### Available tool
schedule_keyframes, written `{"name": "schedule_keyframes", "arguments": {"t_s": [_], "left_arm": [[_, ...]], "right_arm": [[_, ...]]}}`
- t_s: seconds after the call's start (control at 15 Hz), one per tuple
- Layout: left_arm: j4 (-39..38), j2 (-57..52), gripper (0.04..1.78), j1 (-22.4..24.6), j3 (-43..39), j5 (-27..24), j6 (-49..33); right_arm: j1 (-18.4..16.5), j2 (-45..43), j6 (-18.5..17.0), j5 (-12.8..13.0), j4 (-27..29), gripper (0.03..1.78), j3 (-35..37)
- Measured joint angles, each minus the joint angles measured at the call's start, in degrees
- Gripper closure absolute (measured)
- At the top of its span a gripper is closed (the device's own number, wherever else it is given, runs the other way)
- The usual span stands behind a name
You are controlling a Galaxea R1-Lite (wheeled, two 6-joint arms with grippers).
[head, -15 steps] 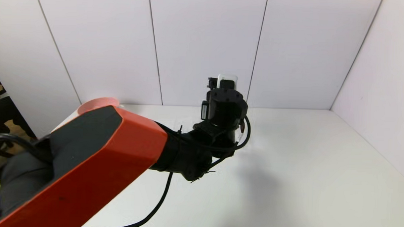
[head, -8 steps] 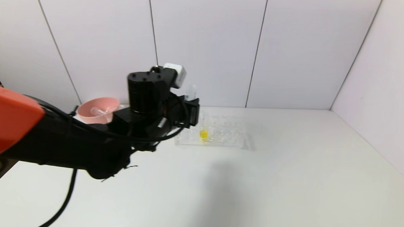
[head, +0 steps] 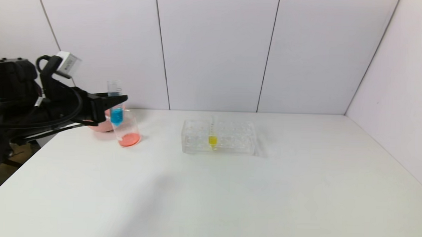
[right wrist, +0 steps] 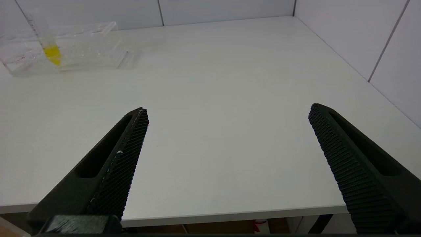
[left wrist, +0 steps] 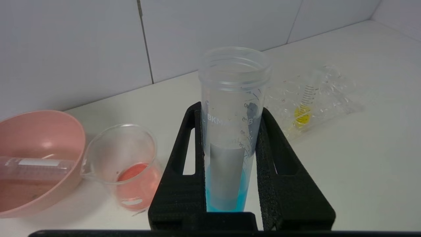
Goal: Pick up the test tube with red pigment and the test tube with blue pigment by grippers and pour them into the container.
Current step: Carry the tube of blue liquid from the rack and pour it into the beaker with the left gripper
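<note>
My left gripper (head: 117,102) is shut on the test tube with blue pigment (head: 116,116) and holds it upright above and in front of the container (head: 128,131). The container is a clear beaker with orange-red liquid at its bottom. In the left wrist view the blue tube (left wrist: 230,138) stands between the black fingers (left wrist: 184,158) of the left gripper (left wrist: 230,110), with the beaker (left wrist: 125,164) beside it. No tube holding red liquid is in view. My right gripper (right wrist: 227,112) is open and empty over the table's front edge.
A pink bowl (head: 97,125) stands behind the beaker; an empty clear tube (left wrist: 36,164) lies in this bowl (left wrist: 49,121). A clear rack (head: 231,142) at mid-table holds a yellow-liquid tube (head: 212,139). White walls close the back and right.
My left arm has swung from the rack at mid-table to the far left, carrying the blue tube to the beaker. The rack and beaker are now uncovered.
</note>
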State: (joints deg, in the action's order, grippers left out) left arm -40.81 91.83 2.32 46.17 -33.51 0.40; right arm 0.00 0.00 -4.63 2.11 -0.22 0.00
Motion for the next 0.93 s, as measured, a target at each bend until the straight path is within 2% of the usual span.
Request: {"name": "schedule_keyframes", "arguments": {"t_s": [0.2, 0.33, 0.4, 0.67, 0.93], "left_arm": [[0.77, 0.56, 1.37, 12.26, 1.79, -18.01, 1.99], [0.9, 2.85, 1.37, 17.3, 4.9, -27.59, 2.27], [0.9, 4.19, 1.37, 18.6, 6.5, -30.54, 2.29], [3.78, 10.18, 1.37, 19.42, 14.42, -32.2, 2.32], [14.74, 14.98, 1.37, 17.6, 25.19, -30.05, 4.69]], "right_arm": [[0.0, 0.0, 0.0, 0.0, 0.0, 0.04, 0.0], [0.0, 0.0, 0.0, 0.0, 0.0, 0.04, 0.0], [0.0, 0.0, 0.0, -0.02, -0.02, 0.04, 0.0], [0.0, 0.0, 0.0, 0.0, 0.0, 0.04, 0.0], [0.0, 0.0, 0.0, 0.0, -0.02, 0.04, 0.0]]}}
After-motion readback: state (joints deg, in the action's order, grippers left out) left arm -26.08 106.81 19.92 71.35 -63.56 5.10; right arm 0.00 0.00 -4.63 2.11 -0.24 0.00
